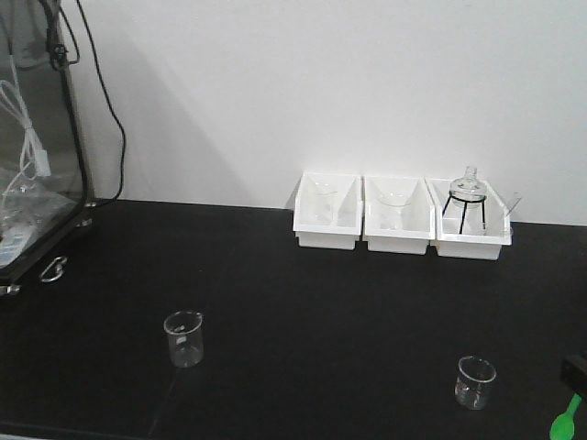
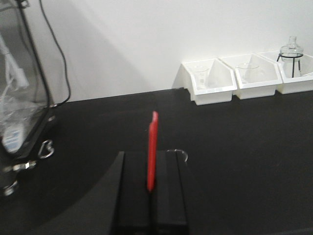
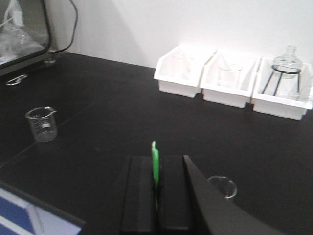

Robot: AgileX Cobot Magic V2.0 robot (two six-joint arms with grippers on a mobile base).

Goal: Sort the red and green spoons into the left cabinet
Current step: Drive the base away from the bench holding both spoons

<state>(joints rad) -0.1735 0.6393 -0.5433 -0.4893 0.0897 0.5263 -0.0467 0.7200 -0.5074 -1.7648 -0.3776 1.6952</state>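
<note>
The red spoon (image 2: 152,147) stands on edge between the jaws of my left gripper (image 2: 152,156), which is shut on it above the black table. My right gripper (image 3: 156,161) is shut on the green spoon (image 3: 155,159). The front view shows this green spoon's tip (image 1: 563,423) at the bottom right corner, under a bit of the right gripper (image 1: 575,369). The left cabinet (image 1: 32,165) stands at the table's far left, its black-framed glass front (image 2: 22,83) facing the left gripper from some way off. The left gripper does not show in the front view.
Three white bins (image 1: 323,240) line the back wall; the right one holds a flask on a stand (image 1: 468,191). One glass beaker (image 1: 183,337) stands left of centre, another (image 1: 476,381) near the right gripper. A black cable (image 1: 112,119) hangs beside the cabinet.
</note>
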